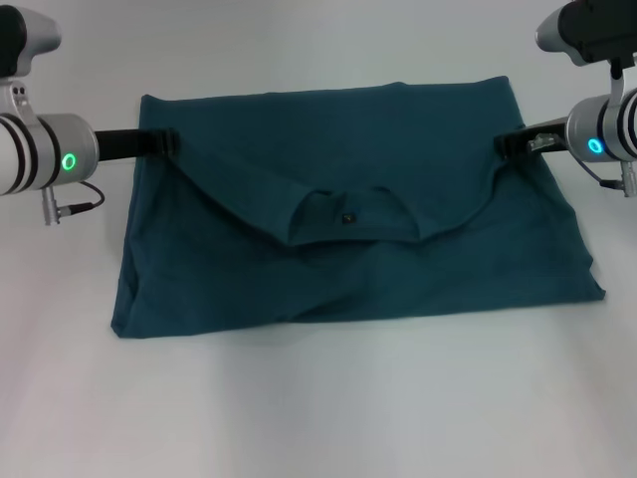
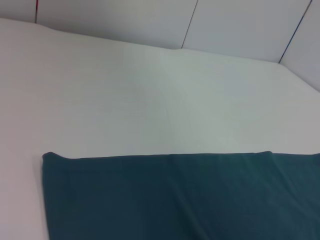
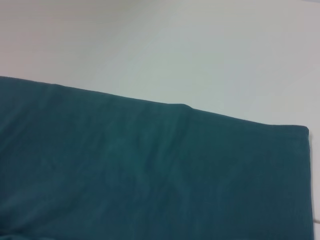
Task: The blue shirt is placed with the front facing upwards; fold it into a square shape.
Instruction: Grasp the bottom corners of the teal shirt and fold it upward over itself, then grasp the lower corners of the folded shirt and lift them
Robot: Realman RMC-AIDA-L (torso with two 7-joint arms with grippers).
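**Shirt folded over, both grippers at its side edges**

The blue shirt (image 1: 348, 239) is lying on the white table (image 1: 318, 418), spanning the whole gap between the two grippers, its top part folded down so the neckline with the small dark label (image 1: 347, 216) is sitting midway between them. The left gripper (image 1: 164, 142) is meeting the cloth's left edge and the right gripper (image 1: 510, 142) the right edge; the left is most likely pinching fabric; whether the right is cannot be told. If only one layer is caught, or one side slips, the next fold will likely be coming out skewed. No containers are showing.
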